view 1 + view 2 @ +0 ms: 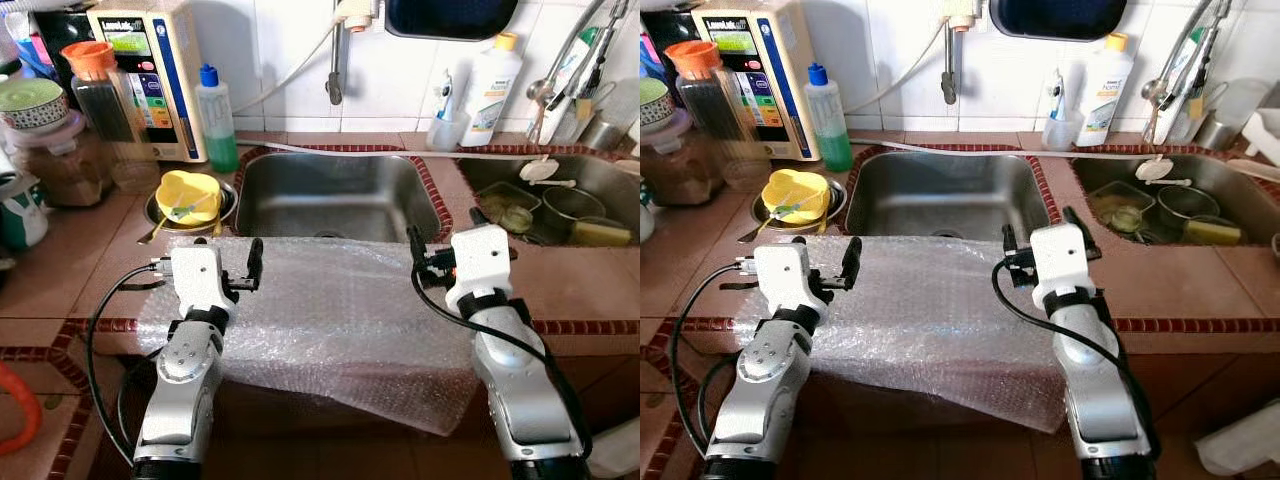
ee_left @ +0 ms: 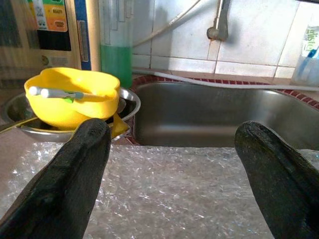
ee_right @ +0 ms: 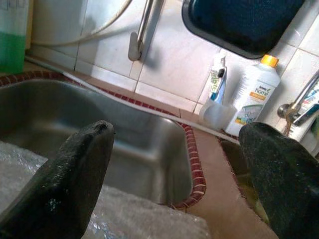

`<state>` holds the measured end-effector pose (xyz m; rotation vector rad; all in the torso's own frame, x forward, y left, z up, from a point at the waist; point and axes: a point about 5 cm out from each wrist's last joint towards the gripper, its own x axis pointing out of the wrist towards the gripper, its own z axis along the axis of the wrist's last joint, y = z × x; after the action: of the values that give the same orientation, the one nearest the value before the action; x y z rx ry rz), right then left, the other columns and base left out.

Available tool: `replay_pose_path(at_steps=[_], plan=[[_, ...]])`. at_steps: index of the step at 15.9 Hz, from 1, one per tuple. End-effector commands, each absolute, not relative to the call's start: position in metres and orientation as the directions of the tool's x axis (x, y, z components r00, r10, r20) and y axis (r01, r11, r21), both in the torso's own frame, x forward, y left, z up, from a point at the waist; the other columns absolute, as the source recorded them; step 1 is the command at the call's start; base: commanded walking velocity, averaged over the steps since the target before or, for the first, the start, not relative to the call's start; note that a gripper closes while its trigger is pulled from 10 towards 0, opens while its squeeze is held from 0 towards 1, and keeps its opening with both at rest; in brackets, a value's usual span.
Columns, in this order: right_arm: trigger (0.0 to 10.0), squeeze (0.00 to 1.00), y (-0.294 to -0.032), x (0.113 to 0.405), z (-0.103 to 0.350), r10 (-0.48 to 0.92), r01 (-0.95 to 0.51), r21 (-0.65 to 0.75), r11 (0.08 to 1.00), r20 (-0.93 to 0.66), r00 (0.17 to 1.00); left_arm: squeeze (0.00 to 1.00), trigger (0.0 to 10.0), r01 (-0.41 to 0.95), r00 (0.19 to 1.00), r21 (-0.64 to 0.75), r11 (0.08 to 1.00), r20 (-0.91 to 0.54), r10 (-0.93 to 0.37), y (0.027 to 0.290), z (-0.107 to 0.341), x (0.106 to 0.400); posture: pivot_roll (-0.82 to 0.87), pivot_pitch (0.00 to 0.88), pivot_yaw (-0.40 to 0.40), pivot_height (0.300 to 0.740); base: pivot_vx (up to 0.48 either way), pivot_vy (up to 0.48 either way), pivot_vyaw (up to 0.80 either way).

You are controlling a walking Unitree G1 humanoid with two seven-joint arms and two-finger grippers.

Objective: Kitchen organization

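Note:
A sheet of clear bubble wrap (image 1: 340, 320) lies on the brown tiled counter in front of the steel sink (image 1: 330, 195) and hangs over the counter's front edge. My left gripper (image 2: 174, 130) hovers open over the sheet's left part, with one black finger (image 1: 255, 262) to the right of its white wrist. My right gripper (image 3: 179, 130) is open above the sheet's right corner, pointing toward the sink. Neither holds anything. A yellow bowl (image 1: 187, 195) with a utensil in it sits inside a steel bowl (image 1: 228, 200) left of the sink.
A green soap bottle (image 1: 215, 120) and a water unit (image 1: 150, 70) stand at the back left, with jars (image 1: 60, 160) beside them. A white bottle (image 1: 490, 90) and a cup with a toothbrush (image 1: 447, 125) stand at the back. The right sink (image 1: 600, 185) holds dishes.

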<state>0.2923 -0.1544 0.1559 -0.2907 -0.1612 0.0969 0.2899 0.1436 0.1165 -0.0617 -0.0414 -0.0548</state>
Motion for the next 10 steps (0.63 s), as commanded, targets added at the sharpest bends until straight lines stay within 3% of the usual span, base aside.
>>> replay_pose_path(at_steps=[1,10], plan=[[10.0,0.0,-0.1558,0.2933,0.1644,0.114,-0.059,-0.316,0.947,0.158,0.981,0.0,10.0,0.048,0.998,-0.061,0.997,0.048,-0.045,0.1436,0.1166,0.2907,-0.05,0.0,-0.027,0.74,0.0,0.0,0.0],[10.0,0.0,-0.1558,0.2933,0.1644,0.114,-0.059,-0.316,0.947,0.158,0.981,0.0,10.0,0.048,0.998,-0.061,0.997,0.048,-0.045,0.1436,0.1166,0.2907,-0.05,0.0,-0.027,0.74,0.0,0.0,0.0]])
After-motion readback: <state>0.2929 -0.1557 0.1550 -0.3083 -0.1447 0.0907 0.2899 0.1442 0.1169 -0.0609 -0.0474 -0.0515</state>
